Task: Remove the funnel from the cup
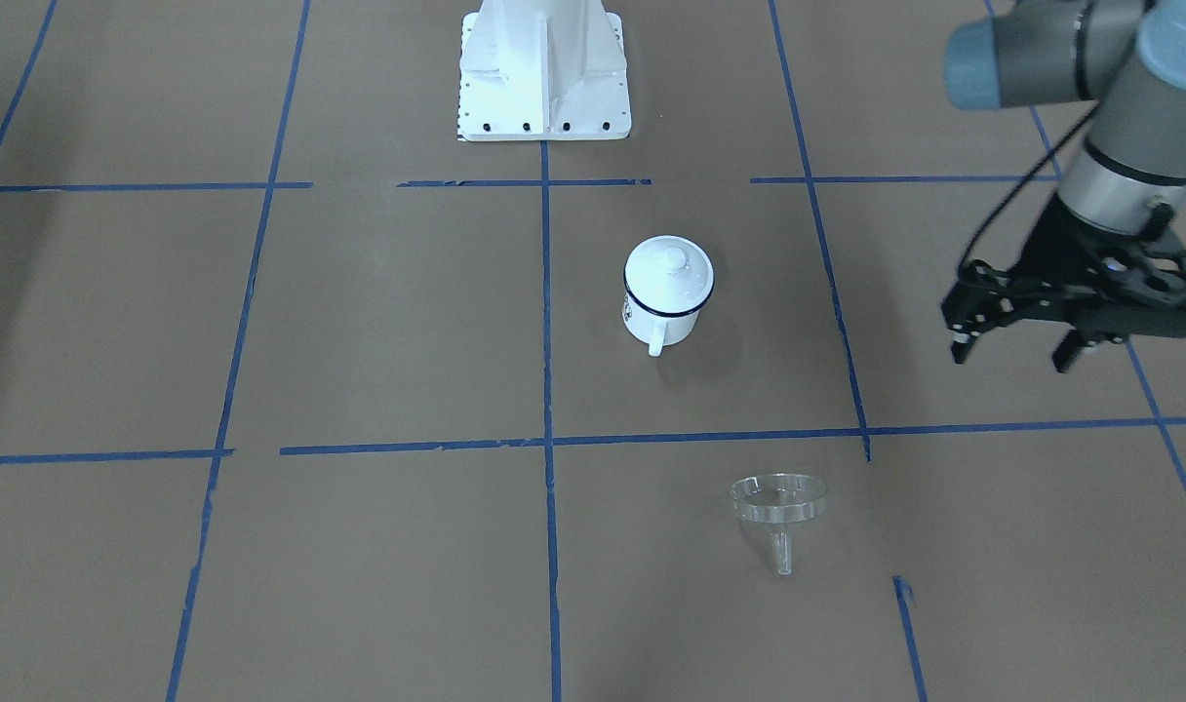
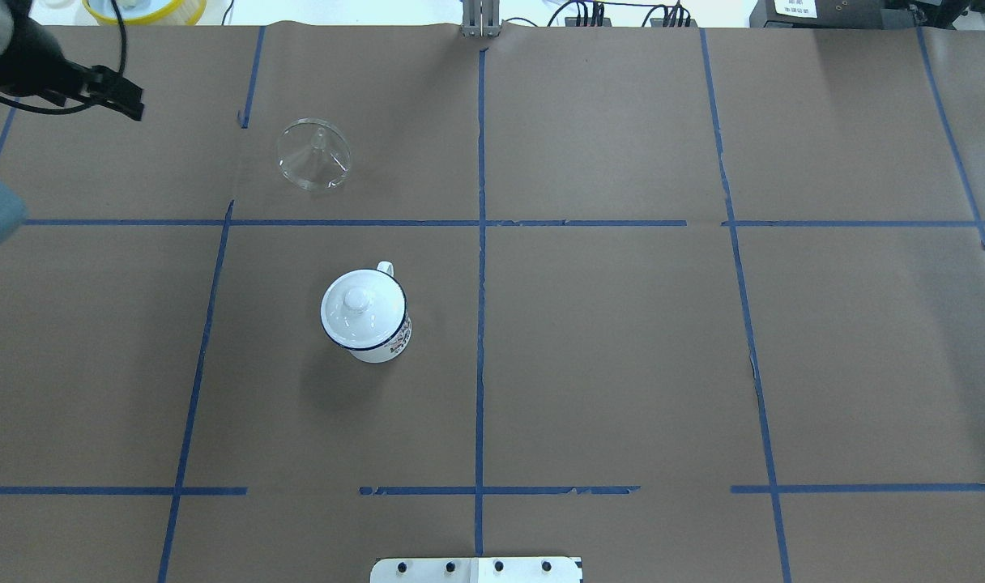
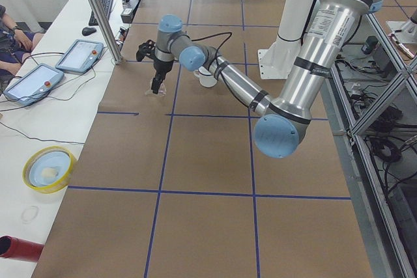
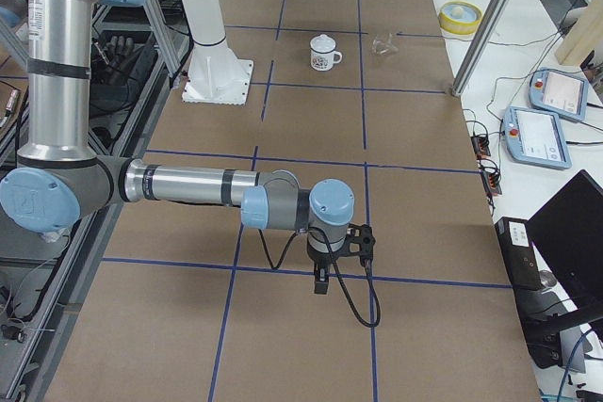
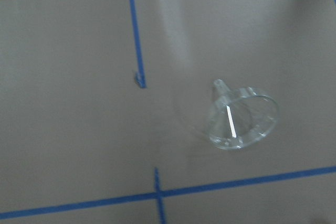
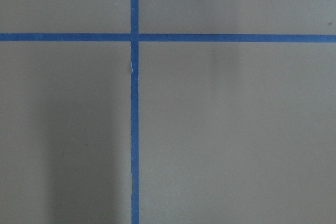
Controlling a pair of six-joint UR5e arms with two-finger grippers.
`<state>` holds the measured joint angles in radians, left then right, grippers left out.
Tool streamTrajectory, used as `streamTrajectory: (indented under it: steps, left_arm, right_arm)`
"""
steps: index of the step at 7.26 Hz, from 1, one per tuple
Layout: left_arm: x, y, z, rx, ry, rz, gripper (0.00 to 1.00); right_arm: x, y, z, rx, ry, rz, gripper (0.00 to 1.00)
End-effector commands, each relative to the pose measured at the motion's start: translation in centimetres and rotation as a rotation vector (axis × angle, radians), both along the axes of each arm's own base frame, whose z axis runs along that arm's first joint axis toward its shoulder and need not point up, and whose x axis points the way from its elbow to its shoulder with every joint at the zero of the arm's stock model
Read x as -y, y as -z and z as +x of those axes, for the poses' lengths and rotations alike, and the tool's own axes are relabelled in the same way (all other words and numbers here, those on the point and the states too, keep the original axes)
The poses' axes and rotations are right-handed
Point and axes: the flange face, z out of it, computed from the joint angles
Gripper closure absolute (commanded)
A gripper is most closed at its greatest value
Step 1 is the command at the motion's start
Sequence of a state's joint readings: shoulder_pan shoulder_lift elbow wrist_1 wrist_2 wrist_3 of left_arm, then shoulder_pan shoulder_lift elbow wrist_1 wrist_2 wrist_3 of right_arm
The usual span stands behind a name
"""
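Note:
The clear funnel (image 1: 778,505) lies on its side on the brown table, apart from the cup; it also shows in the overhead view (image 2: 314,154) and the left wrist view (image 5: 241,120). The white mug with a dark blue rim (image 1: 663,317) stands upright near the table's middle (image 2: 383,340), with a white domed lid (image 1: 669,265) on top. My left gripper (image 1: 1012,353) is open and empty, raised above the table beside the funnel. My right gripper (image 4: 323,275) shows only in the right side view, far from both; it is open and empty.
A roll of yellow tape (image 2: 144,8) sits beyond the table's far edge. The white robot base (image 1: 544,68) stands at the near edge. Blue tape lines (image 2: 480,243) grid the brown paper. Operator tablets (image 3: 78,53) lie on a side table.

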<state>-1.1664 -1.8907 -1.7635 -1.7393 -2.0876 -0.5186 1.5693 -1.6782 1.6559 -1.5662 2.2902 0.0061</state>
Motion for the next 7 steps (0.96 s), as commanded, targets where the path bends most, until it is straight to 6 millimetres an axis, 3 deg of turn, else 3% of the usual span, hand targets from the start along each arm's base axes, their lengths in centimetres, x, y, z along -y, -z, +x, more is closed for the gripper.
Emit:
streamTrajectory:
  steps: [1,3,4,7]
  left_arm:
    - [-0.3,-15.6,-9.2,-0.022,-0.065,0.0,0.0]
    - [-4.3,-22.5,-15.3,0.025,-0.051,-0.057,0.0]
    - [-5.6,-24.4,-17.0,0.049,-0.07,-0.087,0.0]
    - [-7.9,-26.7,-24.1,0.1,-0.122,-0.172,0.0]
  right_arm:
    - [0.0,0.0,0.0,0.0,0.0,-0.001,0.0]
    - [0.0,0.0,0.0,0.0,0.0,0.001,0.0]
    - [0.0,0.0,0.0,0.0,0.0,0.001,0.0]
    - [0.0,0.0,0.0,0.0,0.0,0.001,0.0]
